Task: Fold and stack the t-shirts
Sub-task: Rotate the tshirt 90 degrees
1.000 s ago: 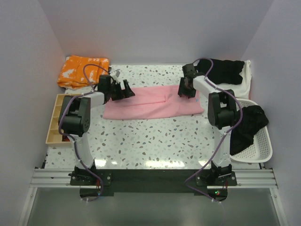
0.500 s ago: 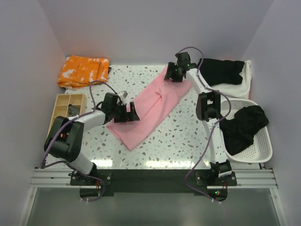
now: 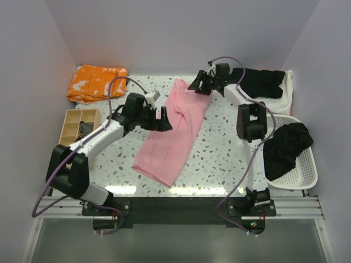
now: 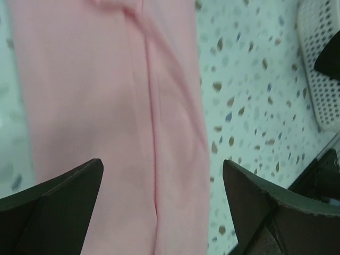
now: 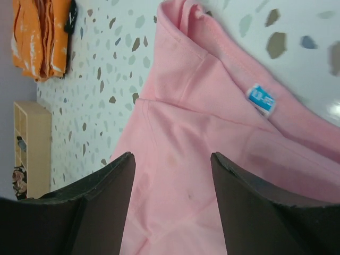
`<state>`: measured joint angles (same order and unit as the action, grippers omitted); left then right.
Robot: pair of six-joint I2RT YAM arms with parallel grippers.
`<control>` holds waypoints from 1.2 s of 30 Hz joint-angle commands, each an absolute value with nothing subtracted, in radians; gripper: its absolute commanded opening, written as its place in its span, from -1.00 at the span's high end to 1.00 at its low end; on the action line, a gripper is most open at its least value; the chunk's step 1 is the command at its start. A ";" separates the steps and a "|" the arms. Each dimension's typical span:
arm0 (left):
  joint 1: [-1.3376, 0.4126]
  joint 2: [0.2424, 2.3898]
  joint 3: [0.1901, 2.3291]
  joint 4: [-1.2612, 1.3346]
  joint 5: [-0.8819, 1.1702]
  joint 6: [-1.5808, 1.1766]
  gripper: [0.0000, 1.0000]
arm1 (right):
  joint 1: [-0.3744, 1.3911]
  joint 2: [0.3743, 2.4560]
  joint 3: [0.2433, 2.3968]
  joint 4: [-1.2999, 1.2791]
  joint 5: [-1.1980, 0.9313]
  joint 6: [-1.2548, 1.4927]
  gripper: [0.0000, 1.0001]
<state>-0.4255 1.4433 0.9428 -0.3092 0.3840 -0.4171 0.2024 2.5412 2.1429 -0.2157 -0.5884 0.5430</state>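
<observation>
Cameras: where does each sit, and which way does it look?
Top external: high behind the arms, looking down on the table; both arms show.
Left wrist: above the pink t-shirt, looking down; its open fingers show.
Right wrist: over the shirt's label end; its parted fingers show.
Shared: all see the pink t-shirt.

White links (image 3: 96, 139) between bulky black joints (image 3: 251, 121), purple cables (image 3: 117, 81) looped alongside, left pincer (image 4: 162, 170) and right pincer (image 5: 172, 159) black, wedge-fingered, black bases (image 3: 98, 207) at 6 o'clock

Orange cloth (image 3: 96, 82) back-left, wooden tray (image 3: 82, 112), white basket (image 3: 300, 176) — speckled table (image 3: 219, 159)
</observation>
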 commanded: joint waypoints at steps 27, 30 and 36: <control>-0.351 2.603 2.140 -0.101 0.517 -0.219 -1.00 | 0.261 1.601 1.235 -0.416 -0.365 0.318 -0.25; -0.318 2.614 2.151 -0.106 0.454 -0.222 -1.00 | 0.304 1.608 1.184 -0.402 -0.492 0.340 -0.25; -0.270 2.573 2.080 -0.112 0.370 -0.209 -1.00 | 0.362 1.617 1.132 -0.402 -0.594 0.382 -0.25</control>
<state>-0.3271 2.6137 2.1407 -0.0406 0.5343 -0.2493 0.3401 1.6516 1.1477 -0.3962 -0.4820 0.3645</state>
